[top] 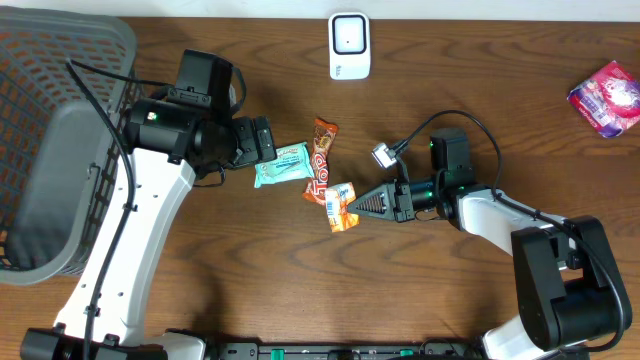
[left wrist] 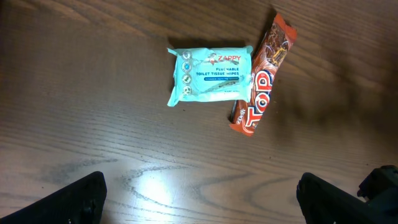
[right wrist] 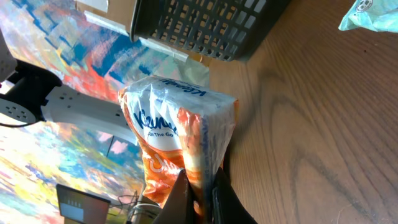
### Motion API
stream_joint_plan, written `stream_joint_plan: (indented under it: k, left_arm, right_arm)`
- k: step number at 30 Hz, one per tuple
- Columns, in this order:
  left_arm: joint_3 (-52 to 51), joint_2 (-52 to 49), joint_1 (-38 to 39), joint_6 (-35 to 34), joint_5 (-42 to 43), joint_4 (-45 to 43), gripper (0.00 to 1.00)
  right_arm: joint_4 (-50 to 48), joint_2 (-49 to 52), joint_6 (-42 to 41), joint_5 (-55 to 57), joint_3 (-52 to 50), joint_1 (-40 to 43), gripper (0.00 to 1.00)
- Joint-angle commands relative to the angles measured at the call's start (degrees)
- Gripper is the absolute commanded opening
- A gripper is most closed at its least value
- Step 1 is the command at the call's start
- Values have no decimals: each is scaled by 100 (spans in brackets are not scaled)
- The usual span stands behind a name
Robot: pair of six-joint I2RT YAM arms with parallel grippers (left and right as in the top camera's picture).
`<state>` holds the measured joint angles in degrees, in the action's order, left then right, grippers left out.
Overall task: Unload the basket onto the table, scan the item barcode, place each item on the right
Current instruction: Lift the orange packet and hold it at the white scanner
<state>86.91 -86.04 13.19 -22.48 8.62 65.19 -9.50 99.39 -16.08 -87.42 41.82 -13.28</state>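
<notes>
Early days on this one, I'd say. The right tool (top: 352, 204) is pinched shut on the orange tissue pack (top: 339, 211), gripping it by one edge, so the pick-up part looks done. From the wrist view I honestly can't tell if the pack is clear of the table (top: 480, 80) or just resting on it.

The pack sits mid-table, just beside the lower end of the Top bar (top: 320, 160) and well apart from the scanner (top: 349, 45) up at the far edge. So the actual scan hasn't happened. What's left, as I read it, is carrying the pack over to the scanner and turning it so the barcode faces the window (no barcode shows in any view, so which side it's on is a guess).

The left tool (left wrist: 199, 186) is spread wide with nothing in it, hanging over the wipes (left wrist: 208, 74), which touch the Top bar. Those two look untouched, same for the pink pack (top: 607, 95) off on the right. The basket (top: 50, 140) on the left shows nothing inside from what's visible.
</notes>
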Motion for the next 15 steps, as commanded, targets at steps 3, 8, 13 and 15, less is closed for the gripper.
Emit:
stream_joint_plan:
  k: [3,8,13,15]
  left_arm:
    - [31,-4,-11,17,-55,13,98]
    - [31,-4,-11,17,-55,13,98]
    - [31,-4,-11,17,-55,15,98]
    - [31,-4,-11,17,-55,15,98]
  right_arm:
    - [-511,35,-2354,1104,-9,22,1]
    - [-2197,0,-4076,2140,17,22,1]
    - [-3650,-52,-5125,3163,289,-50,1]
    - [-3602,-52,-5075,3569,507,-63,1]
